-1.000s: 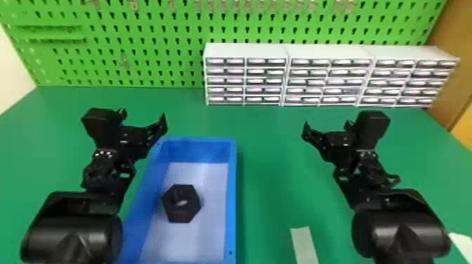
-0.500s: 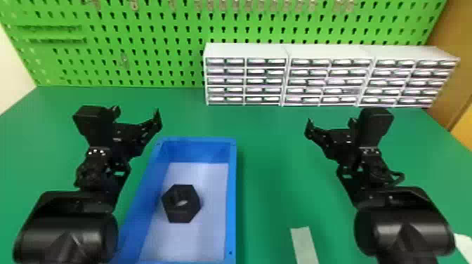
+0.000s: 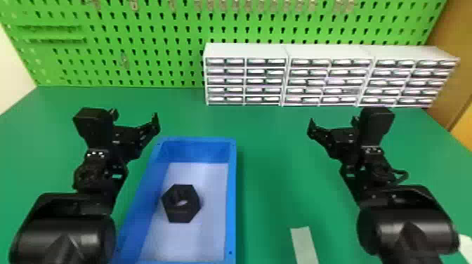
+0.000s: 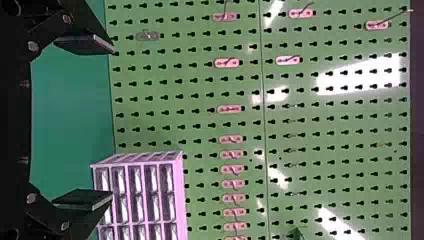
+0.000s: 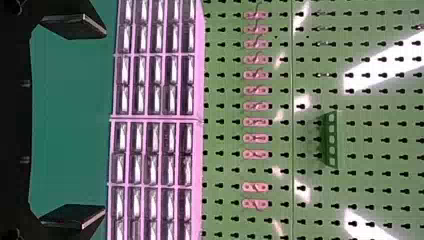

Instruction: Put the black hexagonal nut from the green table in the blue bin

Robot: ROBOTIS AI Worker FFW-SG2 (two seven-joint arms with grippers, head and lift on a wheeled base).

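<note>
Where I'm looking down from the head cam, the black hexagonal nut (image 3: 186,214) is inside the blue bin (image 3: 232,196), lying on its pale floor w/ the hole facing up. It sits closer to the bin's L wall than the R; can't tell if it touches that side. My L gripper (image 3: 135,117) is up near the bin's far L corner, fingers spread, nothing btwn them. My R gripper (image 3: 333,123) is over the R side of the green table (image 3: 274,158), well apart from the bin, also spread & empty. Both wrist cams confirm: each pair of flat black fingers stands wide apart w/ a bare gap.

Bkgd: three white drawer units (image 3: 246,84) stand side by side at the table's far edge, in front of the green pegboard (image 3: 158,31), which has small hooks (image 4: 230,108) on it. R wrist cam also gets a dk green holder (image 5: 331,140) mounted on the board. Down on the table, R of the bin, is a pale strip (image 3: 303,245), approx. midway btwn bin & R arm. Some white item (image 3: 466,244) pokes in at the head view's R edge, too cut off to ID.
</note>
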